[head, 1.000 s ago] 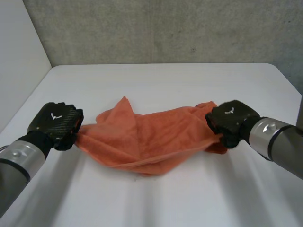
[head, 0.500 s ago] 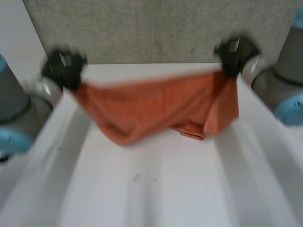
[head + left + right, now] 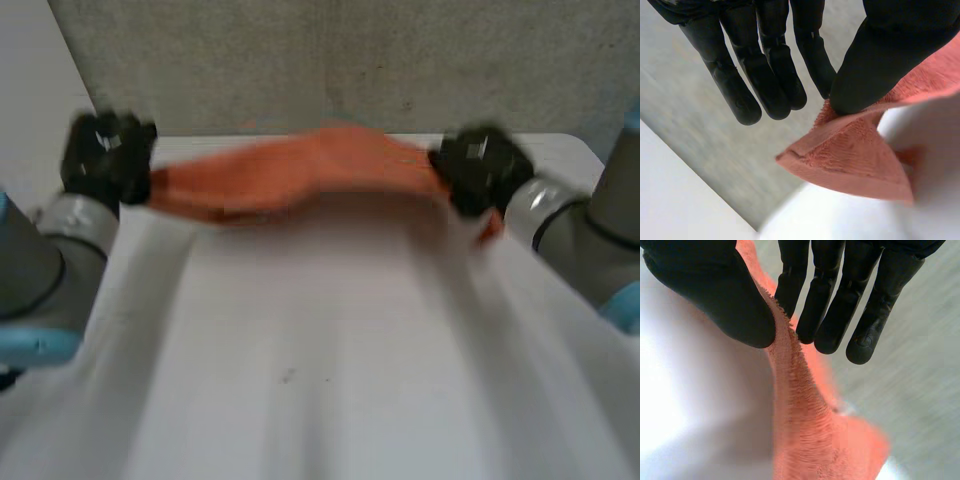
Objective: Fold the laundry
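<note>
We logged the orange towel stretched between both hands over the far side of the white desk, with the grey wall behind; left hand pinched one corner, thumb against straight fingers; right hand clamped the opposite edge likewise, fingers straight.

Nubby terry on the orange cloth; smooth, matt white table.

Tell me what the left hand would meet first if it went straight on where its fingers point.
Probably the grey wall, depth unclear: nothing else lies beyond the left hand and its fingers. The orange towel it pinches sits beside that line.
</note>
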### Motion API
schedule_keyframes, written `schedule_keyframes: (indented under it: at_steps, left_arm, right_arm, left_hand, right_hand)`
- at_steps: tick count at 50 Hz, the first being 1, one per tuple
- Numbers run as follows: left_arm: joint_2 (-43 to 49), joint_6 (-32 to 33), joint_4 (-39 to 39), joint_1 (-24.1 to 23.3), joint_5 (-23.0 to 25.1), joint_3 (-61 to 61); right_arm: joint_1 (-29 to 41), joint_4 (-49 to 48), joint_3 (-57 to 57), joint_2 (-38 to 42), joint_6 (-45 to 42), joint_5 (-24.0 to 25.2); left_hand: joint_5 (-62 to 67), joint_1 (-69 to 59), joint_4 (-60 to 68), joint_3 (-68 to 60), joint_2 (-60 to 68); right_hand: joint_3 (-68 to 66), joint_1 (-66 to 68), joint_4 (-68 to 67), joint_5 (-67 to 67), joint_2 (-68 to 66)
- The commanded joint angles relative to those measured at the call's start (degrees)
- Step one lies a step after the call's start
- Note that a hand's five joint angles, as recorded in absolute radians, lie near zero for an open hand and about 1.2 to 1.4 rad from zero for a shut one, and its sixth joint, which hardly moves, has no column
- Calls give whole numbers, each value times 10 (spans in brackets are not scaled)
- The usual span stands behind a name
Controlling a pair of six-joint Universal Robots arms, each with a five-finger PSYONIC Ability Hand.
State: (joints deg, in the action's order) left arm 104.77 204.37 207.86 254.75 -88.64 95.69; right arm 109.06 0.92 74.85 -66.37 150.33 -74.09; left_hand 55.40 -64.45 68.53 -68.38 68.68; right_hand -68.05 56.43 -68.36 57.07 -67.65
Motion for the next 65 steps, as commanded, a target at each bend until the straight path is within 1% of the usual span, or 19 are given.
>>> schedule_keyframes:
  at_steps: [1,2,3,5,7,8,10,13,16,20,25,28,34,45,50,54,55,57,65]
  left_arm:
    - [53,0,9,6,11,83]
    - [55,0,9,8,11,85]
    - [58,0,9,14,12,87]
    - [58,0,9,17,12,89]
    - [54,0,9,22,12,90]
    - [54,0,9,22,12,89]
    - [53,-1,9,24,13,89]
    - [52,-1,9,26,13,89]
    - [48,-1,9,27,12,90]
    - [48,-1,9,28,12,91]
    - [47,-1,9,29,13,96]
    - [48,-1,9,29,13,97]
    - [47,-1,9,29,14,97]
    - [47,-1,9,29,16,98]
    - [48,-1,9,29,16,98]
    - [47,-1,9,29,16,98]
    - [47,-1,9,29,16,98]
    - [47,-1,9,29,16,98]
    - [44,-1,4,29,15,99]
  right_arm:
    - [-2,118,-5,123,-9,-4]
    - [0,113,-5,127,-7,-4]
    - [0,107,-4,127,-7,-5]
    - [-2,85,5,125,-4,-8]
    - [-7,73,10,121,7,-9]
    - [-12,65,15,113,24,-8]
    - [-15,57,26,98,50,-6]
    - [-24,23,59,57,110,-4]
    - [-53,-23,113,20,149,-3]
    - [-86,-57,173,-25,166,-1]
    - [-125,-75,236,-54,170,4]
    - [-153,-77,267,-61,171,24]
    - [-190,-91,306,-59,172,70]
    - [-194,-151,298,5,182,80]
    - [-193,-158,275,37,182,78]
    - [-194,-167,255,55,182,77]
    - [-193,-171,248,56,182,76]
    - [-192,-174,240,57,182,76]
    - [-195,-174,210,60,178,63]
  left_hand:
    - [146,-156,115,-116,113]
    - [146,-156,115,-116,113]
    - [146,-156,115,-116,113]
    - [146,-156,115,-116,113]
    - [146,-156,115,-116,113]
    - [146,-156,115,-116,113]
    - [146,-156,115,-116,113]
    - [146,-156,115,-116,113]
    - [146,-156,115,-116,113]
    - [146,-156,115,-116,113]
    - [146,-156,115,-116,113]
    - [146,-156,115,-116,113]
    - [146,-156,115,-116,113]
    - [146,-156,115,-116,113]
    - [146,-156,115,-116,113]
    - [146,-156,115,-116,113]
    - [146,-156,115,-116,113]
    - [146,-156,115,-116,113]
    - [146,-156,115,-116,113]
  right_hand:
    - [-120,236,-116,129,-123]
    - [-108,225,-105,118,-112]
    - [-43,160,-40,53,-47]
    - [195,-79,198,-185,191]
    - [322,-206,325,-312,318]
    - [422,-306,425,-412,418]
    - [465,-349,468,-455,461]
    - [465,-349,468,-455,461]
    - [460,-344,463,-450,456]
    - [457,-341,460,-447,453]
    - [450,-334,453,-440,446]
    - [437,-321,440,-427,433]
    - [406,-290,410,-397,402]
    - [329,-213,332,-319,325]
    - [264,-147,267,-254,260]
    - [72,44,75,-62,68]
    - [-23,139,-20,33,-27]
    - [-100,216,-96,109,-104]
    - [-120,236,-116,129,-123]
